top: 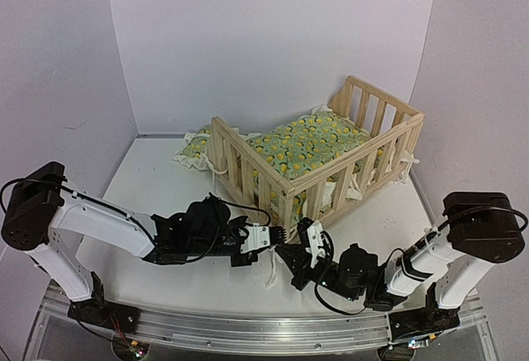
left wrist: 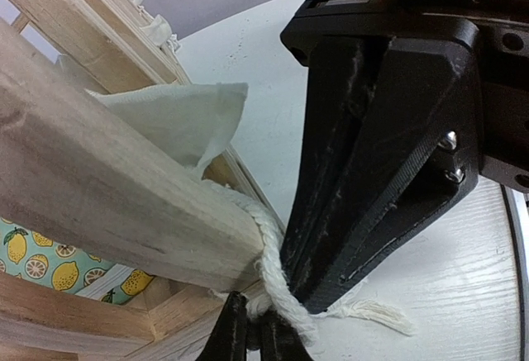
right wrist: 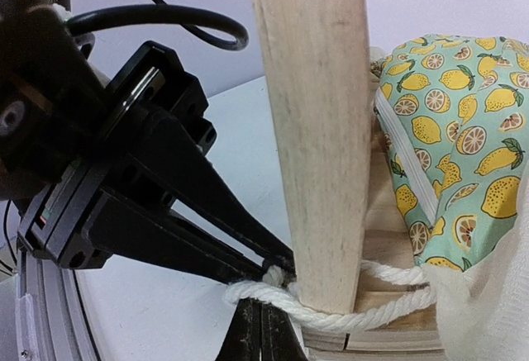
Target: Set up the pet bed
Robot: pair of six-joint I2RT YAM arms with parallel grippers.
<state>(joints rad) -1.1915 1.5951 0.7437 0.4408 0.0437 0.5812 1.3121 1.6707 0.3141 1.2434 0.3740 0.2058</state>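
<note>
Standing right of centre on the worktop (top: 165, 187): pet bed (top: 248, 150), pine frame, cushion (top: 310, 146) inside, pillow (top: 197, 146) outside behind its left end. Step judged in hand: tying the cord (right wrist: 331, 318) round the near corner post (right wrist: 318, 130). Left tool (left wrist: 252, 328) closed on the cord at the knot. Right tool (right wrist: 260, 328) fully closed, tips against the cord, hold unclear. Next move calls for opposed pulls without dragging the frame.

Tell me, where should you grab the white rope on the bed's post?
Pinch the white rope at its loose end beside the knot, coming from the outer side of the post; behind the post it stands clear of the wood in a loop.
</note>
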